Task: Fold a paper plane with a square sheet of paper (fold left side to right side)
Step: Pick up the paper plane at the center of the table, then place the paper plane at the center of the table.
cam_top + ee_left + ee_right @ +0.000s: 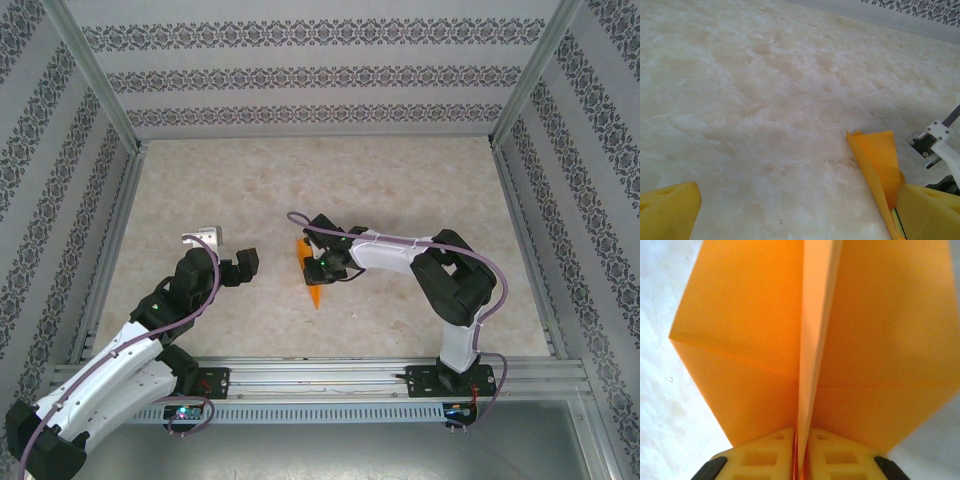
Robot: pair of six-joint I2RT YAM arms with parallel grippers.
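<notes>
Fingers (667, 207) spread wide, the left gripper (246, 264) hovers over the marbled table (300, 180), just left of the orange paper plane (310, 278). At mid-table the right gripper (322, 267) pinches the plane's upright centre ridge between closed yellow pads (760, 457), with the wings splayed to either side.

Orange paper plane (750, 330), yellow right tool pads (765, 460), cream marbled table (765, 100), floral-striped walls (300, 75)

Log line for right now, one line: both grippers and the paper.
left gripper: open, empty | right gripper: shut on folded orange paper, at its centre ridge | flaps: spread either side of the ridge
</notes>
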